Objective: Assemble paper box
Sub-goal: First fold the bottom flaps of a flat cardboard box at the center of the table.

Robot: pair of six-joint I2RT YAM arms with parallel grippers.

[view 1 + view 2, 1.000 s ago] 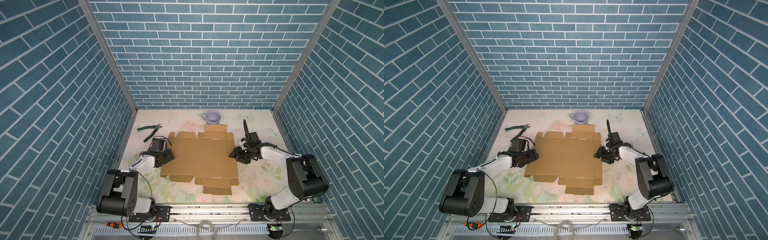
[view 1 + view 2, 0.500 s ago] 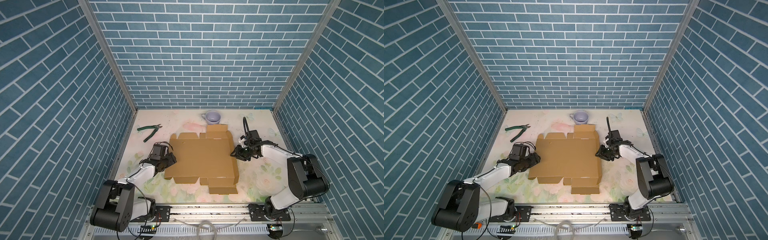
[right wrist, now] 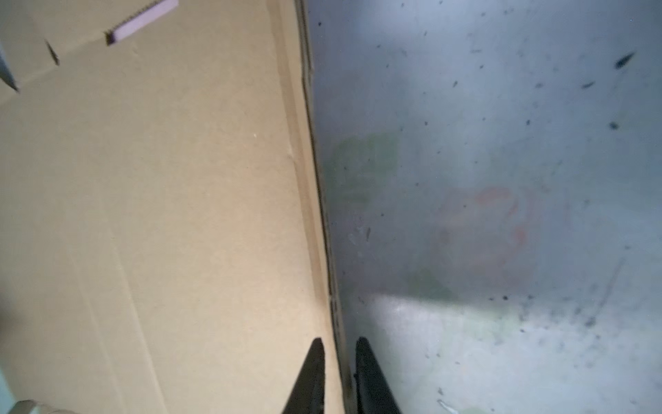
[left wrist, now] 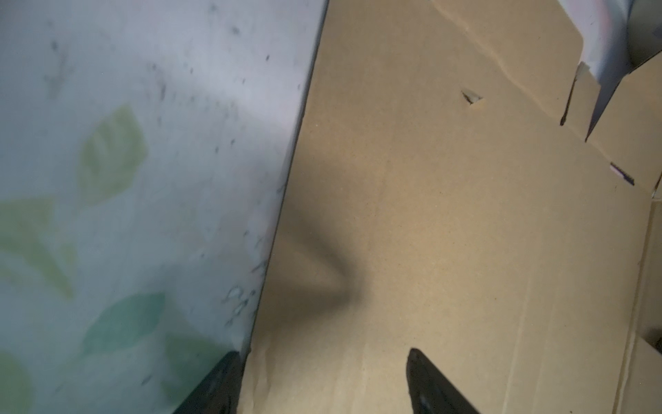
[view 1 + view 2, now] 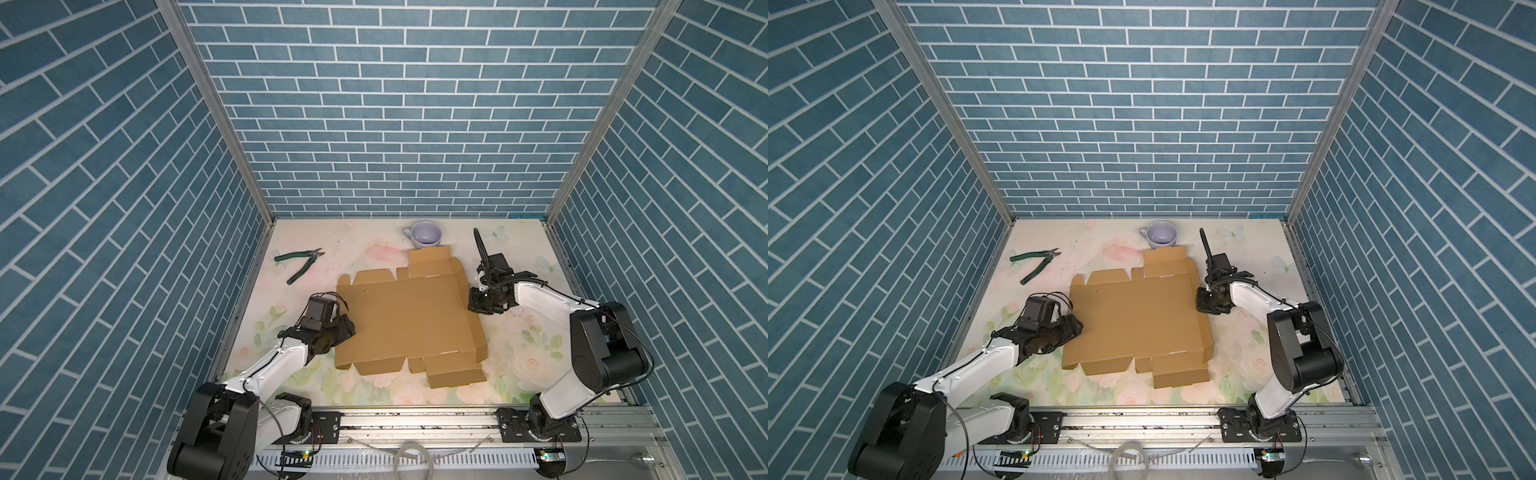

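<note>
Since a second back, the right fingers (image 3: 369, 380) have drawn in from a half-spread stance. They are now closing on the edge of the paper box (image 3: 161, 215), a flat brown die-cut sheet of corrugated cardboard, with the edge between them.

Left fingers (image 4: 426, 387): released and spread wide, grasping nothing. One tip is over the board, the other at the board's edge beside bare surface. That arm has slid along its side of the sheet toward the robot's base.

Sheet, as seen in a top view (image 5: 407, 324): lies between the two sets of fingers, flat on the pale floral-printed surface (image 5: 523, 345). It has shifted toward the right fingers and turned a little. All flaps and tabs are down and no wall is raised.

Beyond the right fingers, well apart from them, a lavender ceramic cup (image 5: 424, 233) stands just beside the sheet's far tab; I cannot tell if they touch. Beyond the left fingers, green-handled metal cutters (image 5: 299, 262) lie clear of the sheet.

Reading: assembly has barely begun. The closing pinch looks meant as a hold for lifting or folding that side panel. The left fingers seem placed to steady or take the opposite edge.
</note>
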